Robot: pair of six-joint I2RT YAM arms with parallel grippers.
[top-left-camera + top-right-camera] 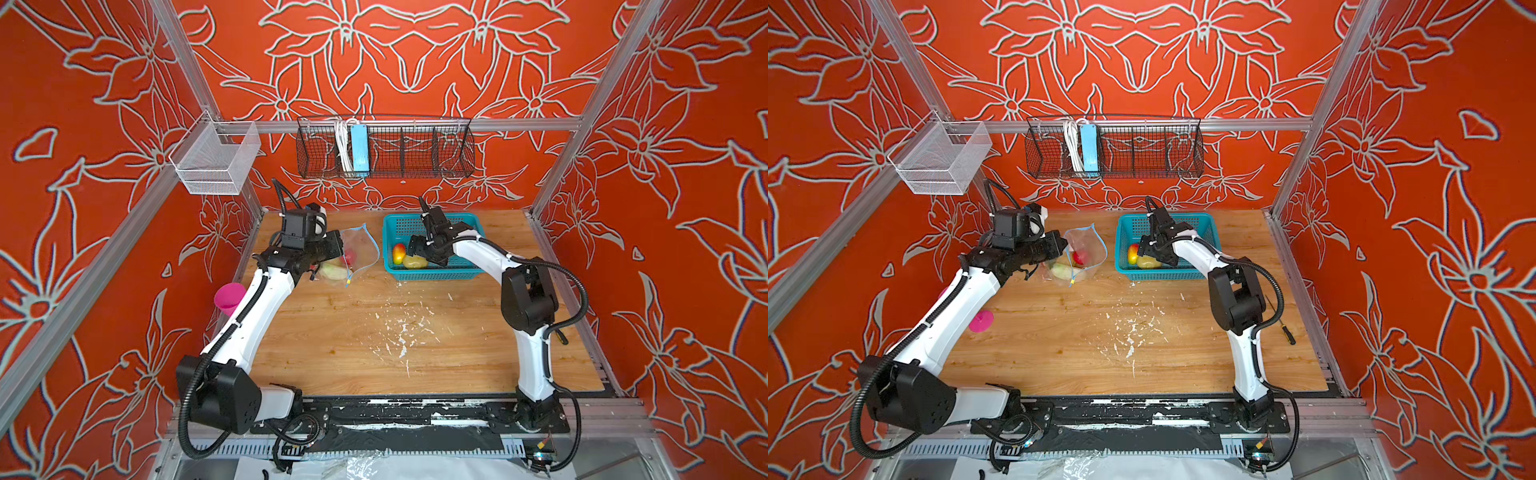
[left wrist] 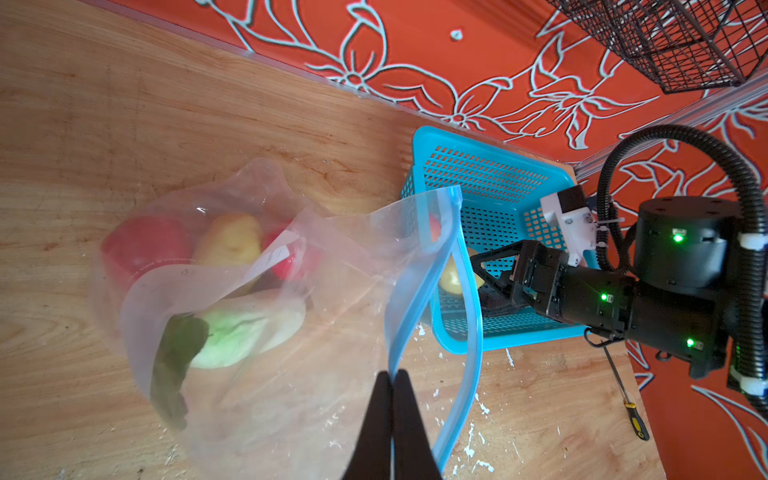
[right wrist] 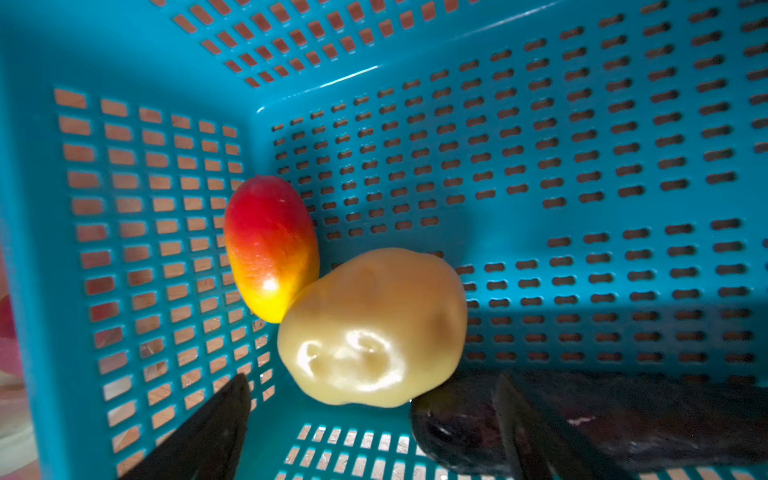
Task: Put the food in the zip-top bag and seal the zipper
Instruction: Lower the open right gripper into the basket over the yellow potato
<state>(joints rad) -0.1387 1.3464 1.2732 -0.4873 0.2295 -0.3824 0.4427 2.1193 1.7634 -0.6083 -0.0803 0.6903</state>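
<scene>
The clear zip-top bag (image 1: 360, 249) (image 2: 291, 395) stands with its mouth open at the back of the table. My left gripper (image 2: 392, 376) (image 1: 337, 246) is shut on one lip of the bag at the blue zipper (image 2: 471, 332). Inside lie a red ball (image 2: 145, 245), a potato (image 2: 230, 241), a white-green vegetable (image 2: 249, 328) and a green leafy piece (image 2: 174, 357). My right gripper (image 3: 372, 380) (image 1: 415, 249) hangs open inside the teal basket (image 1: 432, 275) (image 3: 540, 124), just short of a potato (image 3: 370, 328) that touches the mango (image 3: 270, 245).
A dark purple object (image 3: 457, 432) lies in the basket beside the right finger. A pink cup (image 1: 228, 297) stands at the table's left edge and a screwdriver (image 1: 1287, 332) lies at its right edge. A black wire rack (image 1: 384, 147) hangs on the back wall.
</scene>
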